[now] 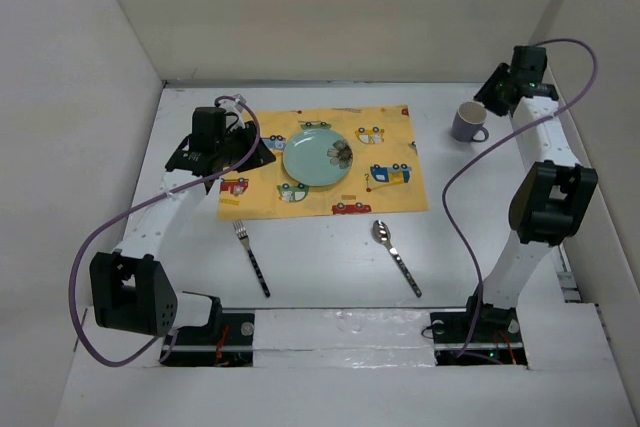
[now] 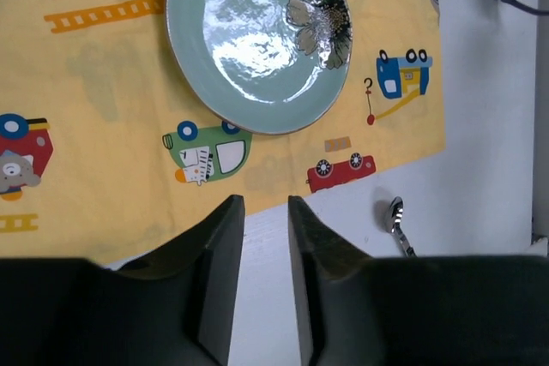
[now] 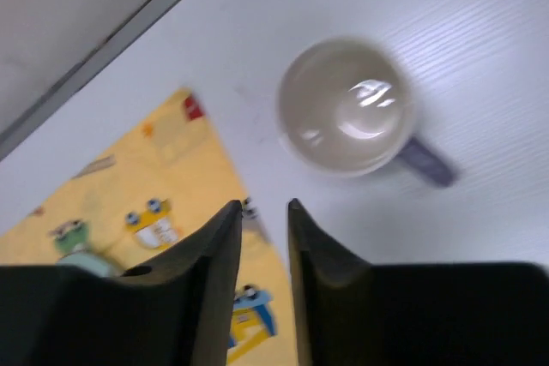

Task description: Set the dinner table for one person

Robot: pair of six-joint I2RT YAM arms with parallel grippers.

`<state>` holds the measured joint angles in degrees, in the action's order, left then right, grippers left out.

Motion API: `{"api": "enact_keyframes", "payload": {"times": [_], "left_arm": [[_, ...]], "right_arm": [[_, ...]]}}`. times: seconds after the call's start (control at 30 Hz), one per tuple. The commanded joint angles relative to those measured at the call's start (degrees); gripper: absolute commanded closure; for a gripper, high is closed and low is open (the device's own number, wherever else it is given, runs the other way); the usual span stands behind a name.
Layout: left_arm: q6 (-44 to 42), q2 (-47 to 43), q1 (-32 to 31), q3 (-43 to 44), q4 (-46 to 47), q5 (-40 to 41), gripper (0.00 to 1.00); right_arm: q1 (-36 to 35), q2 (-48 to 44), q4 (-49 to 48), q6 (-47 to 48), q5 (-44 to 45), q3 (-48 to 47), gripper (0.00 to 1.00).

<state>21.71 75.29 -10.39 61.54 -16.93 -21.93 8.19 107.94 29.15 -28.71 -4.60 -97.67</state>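
Overhead, fork (image 1: 253, 258) visible, unseen by either wrist, both hands (image 2: 264, 212) (image 3: 262, 213) nearly closed, empty.

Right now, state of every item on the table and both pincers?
Placemat: flat on the dinner table.
Plate: empty, on placemat.
Mug: upright, empty, off placemat.
Fork: on table, below placemat.
Spoon: on table, below placemat.
Left pincer: nearly closed, holding nothing.
Right pincer: nearly closed, holding nothing.

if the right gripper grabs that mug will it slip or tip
The mug looks glazed, so probably slippery and breakable. Upright and empty, it seems stable, though its side handle may swing it if gripped off-centre.
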Motion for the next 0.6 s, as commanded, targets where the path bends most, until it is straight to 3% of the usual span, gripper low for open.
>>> {"api": "enact_keyframes", "payload": {"times": [0.0,0.03,0.1,0.3,0.4,0.47,0.5,0.53,0.57], "left_arm": [[-0.01,-0.32,0.2,1.22,1.72,-1.71,0.71],[0.08,-0.32,0.2,1.13,1.81,-1.97,0.69],[0.17,-0.05,0.2,0.95,2.25,-2.15,0.65],[-0.09,0.82,0.2,2.27,1.9,-1.8,0.64],[-0.09,1.18,0.2,2.62,1.64,-1.88,0.64],[-0.18,1.18,0.2,2.62,1.55,-1.8,0.64],[-0.18,1.18,0.2,2.62,1.46,-1.71,0.64],[-0.18,1.18,0.2,2.71,1.46,-1.54,0.64],[-0.18,1.18,0.2,2.71,1.55,-1.45,0.64]], "right_arm": [[1.65,4.19,7.82,5.93,12.57,-9.18,0.54],[1.66,7.6,9.42,6.29,13.64,-11.47,0.45],[2.27,10.7,13.2,6.47,15.23,-17.19,0.42],[3.33,18.52,13.39,7.35,11.47,-23.07,0.42],[3.33,22.65,16.28,7.18,12.06,-27.21,0.47],[3.33,23.37,16.12,7.26,12.25,-27.22,0.55],[3.33,23.54,16.12,7.18,12.77,-27.05,0.65],[3.33,23.28,16.2,7.0,13.21,-26.53,0.93],[3.33,22.67,16.03,6.91,13.74,-25.91,1.0]]}}
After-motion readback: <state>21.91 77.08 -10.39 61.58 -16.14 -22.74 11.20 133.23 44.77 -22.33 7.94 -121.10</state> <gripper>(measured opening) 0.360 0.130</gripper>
